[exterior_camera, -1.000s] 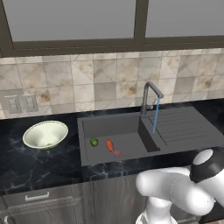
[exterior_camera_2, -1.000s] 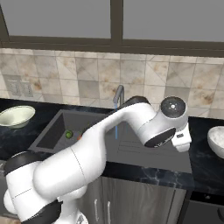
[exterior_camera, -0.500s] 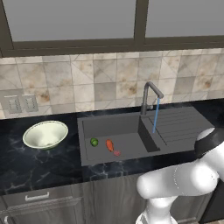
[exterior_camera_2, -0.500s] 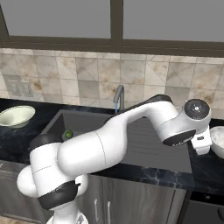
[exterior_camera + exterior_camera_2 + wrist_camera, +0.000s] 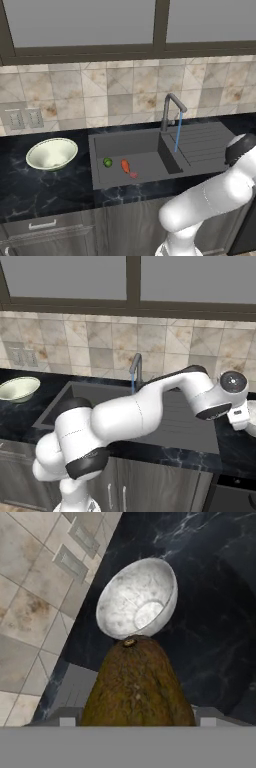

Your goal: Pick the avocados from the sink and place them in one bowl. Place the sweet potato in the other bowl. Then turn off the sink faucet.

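A dark olive-brown avocado (image 5: 137, 684) sits between my gripper's (image 5: 137, 721) fingers, which are shut on it. Just beyond it a white marbled bowl (image 5: 137, 599) stands on the black counter. From the right base camera, my gripper (image 5: 240, 417) hangs at the far right beside that bowl's rim (image 5: 253, 426). In the sink (image 5: 150, 142) lie a bright green avocado (image 5: 107, 162) and the orange-red sweet potato (image 5: 125, 166). The other bowl (image 5: 51, 152), pale cream-green, stands left of the sink. The faucet (image 5: 170, 107) runs a thin blue stream (image 5: 177, 132).
A ridged drainboard (image 5: 205, 142) extends right of the basin. A tiled wall (image 5: 100, 100) with outlets (image 5: 22, 119) backs the counter. My arm (image 5: 150, 406) stretches across the sink in the right base view. Cabinet fronts (image 5: 45, 230) run below the counter.
My arm has swung further to the right along the counter, carrying the brown avocado toward the white bowl. The things in the sink have not moved.
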